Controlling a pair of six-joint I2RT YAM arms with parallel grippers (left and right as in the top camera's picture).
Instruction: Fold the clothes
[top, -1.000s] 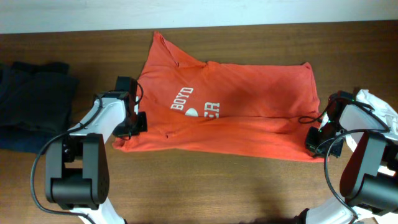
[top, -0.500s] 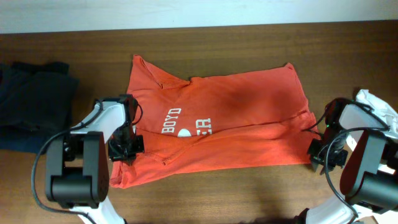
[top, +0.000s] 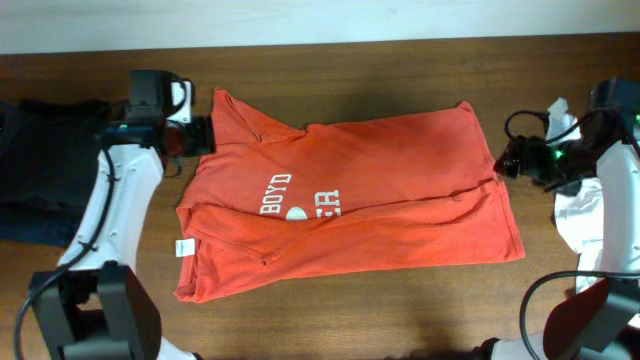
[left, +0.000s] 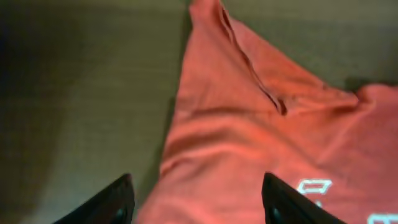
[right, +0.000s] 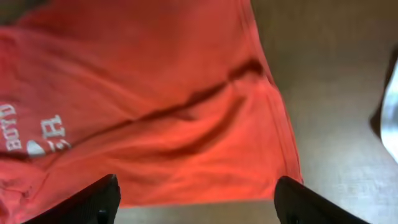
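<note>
An orange T-shirt (top: 380, 190) with white lettering lies folded across the middle of the brown table (top: 400, 310). Its lower layer sticks out along the front and left. My left gripper (top: 198, 135) hovers open at the shirt's far left corner. In the left wrist view its two dark fingers (left: 118, 202) stand wide apart above the orange cloth (left: 249, 124), holding nothing. My right gripper (top: 507, 165) hangs open just off the shirt's right edge. The right wrist view shows the shirt (right: 155, 112) and its front hem well below the spread fingers (right: 99, 199).
A pile of dark clothes (top: 50, 160) lies at the table's left end, beside the left arm. A white cloth (top: 580, 205) lies at the right edge under the right arm. A small white tag (top: 183, 248) shows at the shirt's left side.
Both grippers dragged the shirt's edge toward the front, then opened and let it go. Both have since risen and drawn back toward the far side.
</note>
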